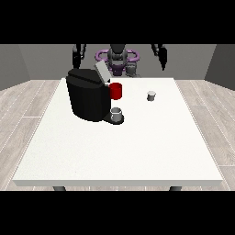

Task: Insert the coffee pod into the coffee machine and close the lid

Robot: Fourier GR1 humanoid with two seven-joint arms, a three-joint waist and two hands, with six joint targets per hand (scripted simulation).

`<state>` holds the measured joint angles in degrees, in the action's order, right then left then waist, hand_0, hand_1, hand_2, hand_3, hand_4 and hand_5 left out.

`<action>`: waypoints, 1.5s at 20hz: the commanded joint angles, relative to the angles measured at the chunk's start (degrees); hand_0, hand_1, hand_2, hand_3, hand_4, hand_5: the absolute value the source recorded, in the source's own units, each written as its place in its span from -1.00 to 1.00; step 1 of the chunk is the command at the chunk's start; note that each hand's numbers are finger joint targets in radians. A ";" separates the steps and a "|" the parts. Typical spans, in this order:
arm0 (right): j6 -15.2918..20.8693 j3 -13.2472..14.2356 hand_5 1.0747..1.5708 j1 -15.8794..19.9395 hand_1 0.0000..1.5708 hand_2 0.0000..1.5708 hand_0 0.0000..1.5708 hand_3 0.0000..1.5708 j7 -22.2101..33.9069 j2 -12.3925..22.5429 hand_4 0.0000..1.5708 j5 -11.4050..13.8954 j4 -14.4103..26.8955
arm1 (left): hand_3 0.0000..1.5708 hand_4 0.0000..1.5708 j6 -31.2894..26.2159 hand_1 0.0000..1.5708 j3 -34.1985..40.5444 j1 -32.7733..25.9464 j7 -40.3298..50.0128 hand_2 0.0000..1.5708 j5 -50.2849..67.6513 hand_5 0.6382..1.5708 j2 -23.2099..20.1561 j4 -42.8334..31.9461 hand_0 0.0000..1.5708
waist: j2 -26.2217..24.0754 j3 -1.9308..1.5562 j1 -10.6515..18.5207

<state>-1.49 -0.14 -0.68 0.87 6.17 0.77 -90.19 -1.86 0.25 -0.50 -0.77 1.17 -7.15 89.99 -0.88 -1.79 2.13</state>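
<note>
A black coffee machine (88,97) stands on the white table (119,147) at the left of the middle, its grey lid (102,72) tilted up and open. A small grey coffee pod (151,96) sits alone on the table to the machine's right. The hand at the view's left (78,55) hangs raised behind the machine, well above the table. The hand at the view's right (160,53) is also raised, behind and above the pod. Neither hand touches anything.
A red pod holder juts from the machine's right side. A grey cup (116,114) rests on the machine's drip base. The robot's body (117,58) is at the table's far edge.
</note>
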 commanded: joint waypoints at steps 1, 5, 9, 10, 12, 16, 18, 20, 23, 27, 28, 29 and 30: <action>0.00 0.71 1.00 0.39 -1.00 -1.00 -1.00 -1.00 1.15 -0.94 -0.84 -1.41 0.87 | -1.00 -0.59 1.60 -1.00 -2.33 -1.52 0.89 -1.00 -2.21 1.00 1.69 2.17 -1.00 | -1.91 1.78 0.36; 0.13 2.24 1.00 0.52 -1.00 -1.00 -1.00 -1.00 -2.21 -0.84 -0.84 -0.89 5.74 | -1.00 -0.59 -2.85 -1.00 -1.43 -0.40 -1.71 -1.00 1.62 1.00 1.11 3.71 -1.00 | -0.25 1.78 0.20; 8.86 6.91 1.00 -0.59 -1.00 -1.00 -1.00 -1.00 -2.20 -3.98 -0.88 -1.37 1.43 | -1.00 -0.65 -6.26 -1.00 -3.03 -9.62 -11.56 -1.00 2.48 1.00 1.98 2.59 -1.00 | -4.79 1.82 0.55; 9.83 4.89 1.00 -1.53 -1.00 -1.00 -1.00 -1.00 -5.05 -5.48 -0.88 0.58 1.29 | -1.00 -0.64 -7.63 -1.00 -0.05 -7.80 -12.71 -1.00 4.49 1.00 0.43 0.81 -1.00 | -3.06 1.81 -0.70; 9.79 1.18 1.00 -4.93 -1.00 -1.00 -1.00 -1.00 -8.52 -6.06 -0.82 -1.93 1.44 | -1.00 -0.69 -5.05 -1.00 -0.10 -6.91 -12.12 -1.00 0.14 1.00 -0.36 0.25 -1.00 | -2.84 1.79 -2.11; 7.40 5.08 1.00 -0.84 -1.00 -1.00 -1.00 -1.00 -5.70 -4.06 -0.78 -2.17 1.45 | -1.00 -0.73 -6.15 -1.00 1.30 -2.92 -6.21 -1.00 -1.59 1.00 -4.44 2.18 -1.00 | -1.82 1.79 -2.74; 8.69 5.15 1.00 1.58 -1.00 -1.00 -1.00 -1.00 -7.15 -4.93 -0.77 -1.71 2.63 | -1.00 -1.00 -4.10 -1.00 0.27 -1.57 -9.00 -1.00 -6.38 1.00 -4.64 -0.32 -1.00 | 0.67 1.79 -2.77; 7.69 3.59 1.00 1.36 -1.00 -1.00 -1.00 -1.00 -5.98 -4.89 -0.83 -1.27 2.38 | -1.00 -1.00 -5.88 -1.00 3.26 2.41 -6.08 -1.00 -4.81 1.00 -7.48 -1.64 -1.00 | 1.64 1.80 -4.24; 6.20 3.88 1.00 1.97 -1.00 -1.00 -1.00 -1.00 -6.35 -4.20 -0.71 -3.39 1.56 | -1.00 -1.00 -5.47 -1.00 4.91 5.82 -1.70 -1.00 -4.67 1.00 -7.88 -5.69 -1.00 | 2.62 1.79 -6.12; 6.55 1.56 1.00 1.07 -1.00 -1.00 -1.00 -1.00 -8.25 -5.33 -0.64 -2.11 2.33 | -1.00 -1.00 -5.55 -1.00 5.09 9.34 -0.91 -1.00 -5.73 1.00 -7.66 -11.67 -1.00 | 3.93 1.79 -7.45; 5.16 4.42 1.00 5.21 -1.00 -1.00 -1.00 -1.00 -5.47 -2.68 -0.64 -4.42 1.80 | -1.00 -1.00 -8.46 -1.00 7.65 11.56 -2.00 -1.00 -3.76 1.00 -11.01 -13.88 -1.00 | 6.71 1.80 -7.99; 7.41 3.36 1.00 7.45 -1.00 -1.00 -1.00 -1.00 -5.01 -4.65 -0.64 -3.37 2.26 | -1.00 -1.00 -7.46 -1.00 6.36 13.57 -1.75 -1.00 -6.13 1.00 -10.91 -14.70 -1.00 | 7.42 1.80 -7.66; 7.29 1.58 1.00 5.23 -1.00 -1.00 -1.00 -1.00 -5.81 -5.73 -0.67 -2.63 1.59 | -1.00 -1.00 -5.98 -1.00 5.95 12.98 -4.59 -1.00 -8.20 1.00 -10.24 -17.49 -1.00 | 7.58 1.81 -8.84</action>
<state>5.73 2.58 3.56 -4.96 1.38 -1.98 -88.42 -8.49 5.87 9.25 -3.79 -4.27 -16.36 78.22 4.40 0.00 -5.01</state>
